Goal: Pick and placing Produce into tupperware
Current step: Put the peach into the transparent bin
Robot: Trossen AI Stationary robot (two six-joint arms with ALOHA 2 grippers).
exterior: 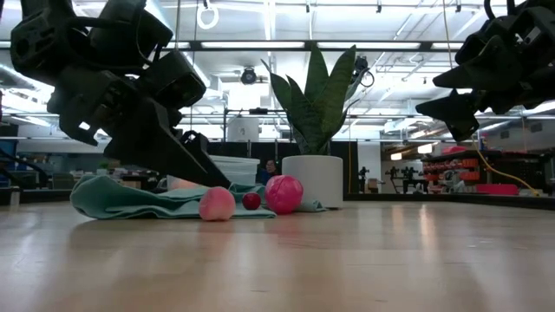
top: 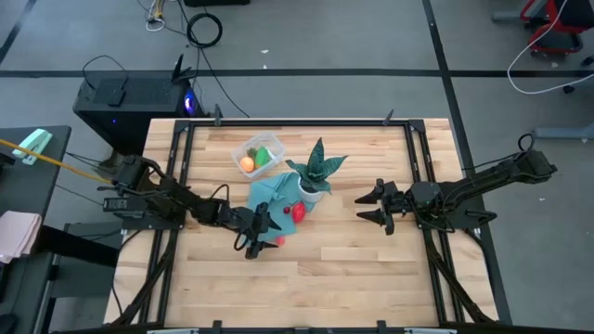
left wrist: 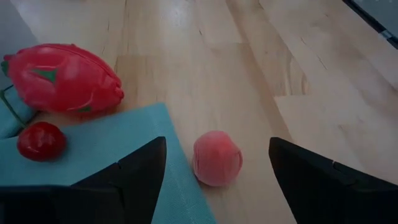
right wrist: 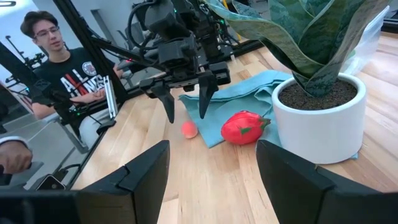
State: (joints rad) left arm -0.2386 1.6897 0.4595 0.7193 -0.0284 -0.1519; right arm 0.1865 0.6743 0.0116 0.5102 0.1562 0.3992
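Observation:
My left gripper (top: pixel 266 234) (left wrist: pixel 216 140) is open and hangs low over the table. Its fingers stand on either side of a small pinkish-red round fruit (left wrist: pixel 216 158) (top: pixel 278 241) without touching it. That fruit rests on bare wood at the edge of the teal cloth (left wrist: pixel 93 149). A larger red fruit (left wrist: pixel 62 78) (top: pixel 299 211) and a tiny dark red fruit (left wrist: pixel 40 140) lie on the cloth's right edge. The clear tupperware (top: pixel 258 141) stands farther back with the orange fruit (top: pixel 247 164) and the green fruit (top: pixel 264 157) inside. My right gripper (top: pixel 374 206) waits open, right of the plant.
A spiky green plant in a white pot (top: pixel 314 190) (right wrist: pixel 320 118) stands on the cloth's right part, close to the red fruit. Bare wood lies toward the near edge and between the two arms. A person (right wrist: pixel 56 56) sits beyond the table's left side.

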